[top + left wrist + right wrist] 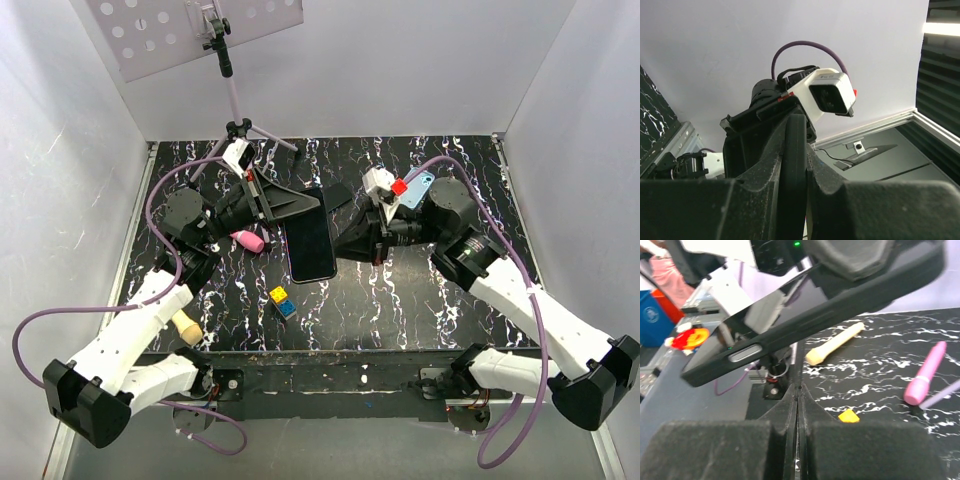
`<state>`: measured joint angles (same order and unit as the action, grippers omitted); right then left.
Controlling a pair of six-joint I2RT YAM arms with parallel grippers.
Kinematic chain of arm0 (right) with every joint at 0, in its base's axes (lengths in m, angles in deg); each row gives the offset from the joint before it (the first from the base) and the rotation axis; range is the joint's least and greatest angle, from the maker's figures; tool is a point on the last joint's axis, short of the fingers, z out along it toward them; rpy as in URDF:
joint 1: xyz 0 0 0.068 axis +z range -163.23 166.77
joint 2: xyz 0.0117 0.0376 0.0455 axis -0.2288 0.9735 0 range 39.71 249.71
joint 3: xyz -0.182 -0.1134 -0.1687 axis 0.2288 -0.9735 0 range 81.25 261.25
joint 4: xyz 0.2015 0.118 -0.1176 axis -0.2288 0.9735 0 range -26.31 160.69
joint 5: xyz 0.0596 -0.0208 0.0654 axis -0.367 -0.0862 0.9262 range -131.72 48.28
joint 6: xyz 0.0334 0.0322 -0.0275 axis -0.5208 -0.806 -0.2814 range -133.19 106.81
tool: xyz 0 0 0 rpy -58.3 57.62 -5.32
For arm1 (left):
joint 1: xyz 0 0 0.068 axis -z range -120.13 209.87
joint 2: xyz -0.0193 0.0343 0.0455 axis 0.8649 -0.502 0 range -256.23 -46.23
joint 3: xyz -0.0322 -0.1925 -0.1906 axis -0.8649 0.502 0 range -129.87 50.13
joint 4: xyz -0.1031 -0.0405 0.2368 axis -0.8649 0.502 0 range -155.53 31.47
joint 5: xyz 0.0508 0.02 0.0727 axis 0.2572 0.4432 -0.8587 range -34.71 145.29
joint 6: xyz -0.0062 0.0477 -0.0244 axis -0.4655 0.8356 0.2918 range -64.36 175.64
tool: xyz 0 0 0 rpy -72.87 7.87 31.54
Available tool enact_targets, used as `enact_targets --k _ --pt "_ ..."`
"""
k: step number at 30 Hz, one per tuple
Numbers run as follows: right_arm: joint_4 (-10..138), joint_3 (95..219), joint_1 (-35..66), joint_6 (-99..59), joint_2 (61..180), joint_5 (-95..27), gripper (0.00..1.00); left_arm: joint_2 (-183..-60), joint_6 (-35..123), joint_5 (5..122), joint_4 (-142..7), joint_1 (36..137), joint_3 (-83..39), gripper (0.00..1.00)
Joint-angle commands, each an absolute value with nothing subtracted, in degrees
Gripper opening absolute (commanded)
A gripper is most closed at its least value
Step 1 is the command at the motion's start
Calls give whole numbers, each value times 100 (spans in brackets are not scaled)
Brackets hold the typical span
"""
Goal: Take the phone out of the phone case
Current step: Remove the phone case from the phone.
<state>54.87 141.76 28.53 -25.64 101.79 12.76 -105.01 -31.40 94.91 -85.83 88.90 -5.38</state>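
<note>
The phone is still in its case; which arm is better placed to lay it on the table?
Left. The left gripper is shut on the phone, holding it above the table. The right gripper is shut and empty beside it, and the phone case is still on the phone.

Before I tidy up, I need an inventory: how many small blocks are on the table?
2: a yellow block and a blue block, adjacent, between the phone and the near edge. Others may be hidden.

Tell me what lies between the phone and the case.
Nothing: the case is still around the phone.
</note>
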Motion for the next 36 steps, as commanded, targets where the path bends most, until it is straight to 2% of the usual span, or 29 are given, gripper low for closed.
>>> enact_targets --k 1,5,6,8,12,14,18,29,33,36 --pt "5700 14602 2905 -2233 10150 76 1 -10275 -3296 9388 -8830 8905 -603 0" --pt "6359 14419 2896 -2566 9913 -663 1 -10160 -2656 9204 -8418 8896 -656 0" --pt "6630 14305 2870 -2724 9825 -674 5 -10125 -2340 9125 -8182 8896 -717 0" --pt "6755 14164 2809 -3058 9728 -158 29 -10037 -1743 8905 -7593 8896 -866 0" --pt "6589 14005 2808 -3787 9763 1196 66 -9932 -871 8518 -6652 8887 -1191 0" --pt "6239 13926 2808 -4078 9754 1487 75 -9940 -659 8465 -6588 8887 -1289 0" --pt "5763 13969 2808 -4430 9789 1585 75 -9914 -606 8386 -6588 8887 -1263 0" --pt "5394 14391 2817 -4659 10378 1629 51 -9984 -650 8491 -6588 8887 -1289 0" --pt "5279 14391 2826 -4615 10457 1787 38 -9976 -658 8526 -6588 8887 -1341 0" --pt "5086 14234 2835 -4379 10431 2006 34 -9984 -772 8649 -6447 8896 -1421 0"
